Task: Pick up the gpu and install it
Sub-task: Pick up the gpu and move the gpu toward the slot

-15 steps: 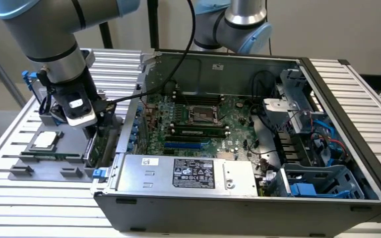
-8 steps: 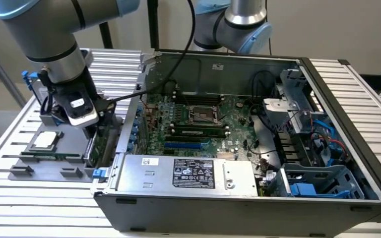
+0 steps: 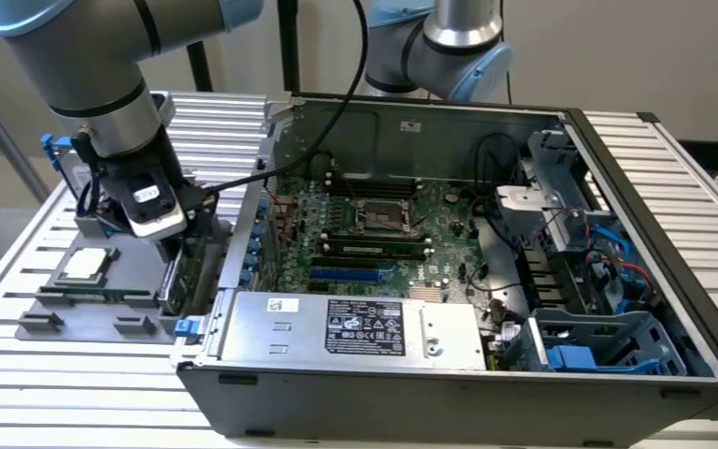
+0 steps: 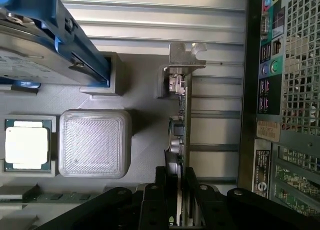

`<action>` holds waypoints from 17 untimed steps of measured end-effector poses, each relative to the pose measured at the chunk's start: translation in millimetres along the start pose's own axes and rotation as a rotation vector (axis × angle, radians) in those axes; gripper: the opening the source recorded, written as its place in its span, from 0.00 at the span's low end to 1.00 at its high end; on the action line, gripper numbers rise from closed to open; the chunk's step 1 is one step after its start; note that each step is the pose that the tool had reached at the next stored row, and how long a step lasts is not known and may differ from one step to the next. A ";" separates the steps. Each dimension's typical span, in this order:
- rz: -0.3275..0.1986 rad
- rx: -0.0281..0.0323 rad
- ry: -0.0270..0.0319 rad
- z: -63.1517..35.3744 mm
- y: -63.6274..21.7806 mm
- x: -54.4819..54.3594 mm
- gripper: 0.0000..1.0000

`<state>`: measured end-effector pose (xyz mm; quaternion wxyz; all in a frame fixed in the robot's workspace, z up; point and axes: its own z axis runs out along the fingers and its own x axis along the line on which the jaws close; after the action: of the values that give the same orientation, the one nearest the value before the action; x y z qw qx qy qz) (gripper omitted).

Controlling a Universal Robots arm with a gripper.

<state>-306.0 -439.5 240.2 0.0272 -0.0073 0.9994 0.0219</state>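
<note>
The arm descends from 11 o'clock in the exterior view and positions the tool over a grey fixture tray. The tray rests on the slatted table, at 9 o'clock of the open computer case.

The gpu stands on edge in the tray, on the side just beside the case wall. Its green circuit-board face is upright. In the wrist view the gpu appears edge-on. Its silver end bracket is at the end away from the tool.

The two black fingers sit one on each face of the card, with no visible gap. The tool is pinching the gpu. The card is seated in the tray and has not been lifted.

Other items on the tray:
- a processor chip in a recess, at 9 o'clock of the card in the exterior view;
- a square grey block between the chip and the card;
- a hard drive with blue rails, well apart from the card.

Inside the case, the motherboard lies exposed at the centre.
</note>
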 end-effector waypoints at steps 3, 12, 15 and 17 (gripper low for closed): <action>0.010 0.0006 -0.0004 0.0 0.0 0.0 0.00; 0.021 0.0011 -0.0009 0.0 0.0 0.0 0.00; 0.021 0.0011 -0.0010 -0.1 0.0 0.0 0.00; 0.021 0.0013 -0.0007 -1.6 0.1 0.0 0.00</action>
<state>-306.0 -439.5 241.7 0.0273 0.0030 0.9994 0.0215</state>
